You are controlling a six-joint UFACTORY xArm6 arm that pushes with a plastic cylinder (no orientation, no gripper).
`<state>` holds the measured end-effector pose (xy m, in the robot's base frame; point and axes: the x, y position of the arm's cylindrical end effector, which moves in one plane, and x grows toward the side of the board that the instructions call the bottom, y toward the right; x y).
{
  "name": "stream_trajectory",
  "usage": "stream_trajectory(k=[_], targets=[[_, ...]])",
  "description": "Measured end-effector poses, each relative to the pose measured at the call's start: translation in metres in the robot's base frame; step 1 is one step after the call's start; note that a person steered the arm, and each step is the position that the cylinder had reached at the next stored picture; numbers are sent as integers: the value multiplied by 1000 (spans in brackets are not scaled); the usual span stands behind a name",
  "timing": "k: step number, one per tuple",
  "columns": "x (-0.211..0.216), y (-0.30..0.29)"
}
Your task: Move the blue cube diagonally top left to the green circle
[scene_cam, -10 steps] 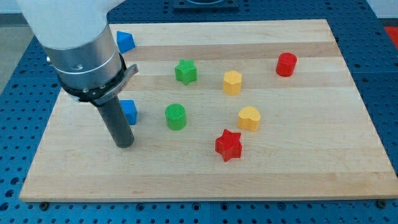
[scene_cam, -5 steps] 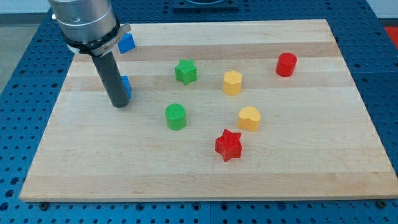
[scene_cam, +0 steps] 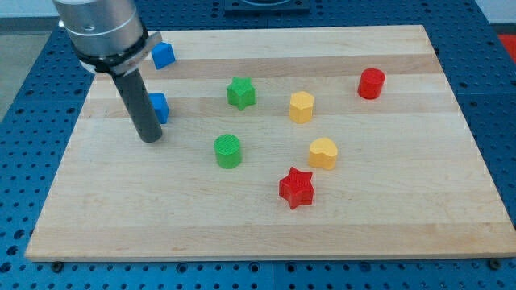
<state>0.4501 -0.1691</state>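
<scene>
A blue cube [scene_cam: 159, 108] sits on the wooden board at the view's left, partly hidden behind my rod. A green circle [scene_cam: 228, 151] lies to its lower right, well apart from it. My tip [scene_cam: 150, 138] rests on the board just below and left of the blue cube, close to it; I cannot tell if it touches. A second blue block [scene_cam: 164, 55] lies near the board's top left edge.
A green star [scene_cam: 240, 93], a yellow hexagon [scene_cam: 301, 106], a yellow heart [scene_cam: 322, 152], a red star [scene_cam: 296, 188] and a red cylinder [scene_cam: 371, 83] lie on the board [scene_cam: 403, 201]. The arm's grey body [scene_cam: 101, 32] covers the top left corner.
My tip has moved up the view from beside the cube's earlier spot. The blue cube has shifted upward, from level with the green circle to above and left of it.
</scene>
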Motion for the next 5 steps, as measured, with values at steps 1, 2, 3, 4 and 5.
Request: stream_trajectory(k=[1, 2, 3, 4, 5], targets=[[22, 32], [38, 58], [50, 62], [64, 61], [75, 62]])
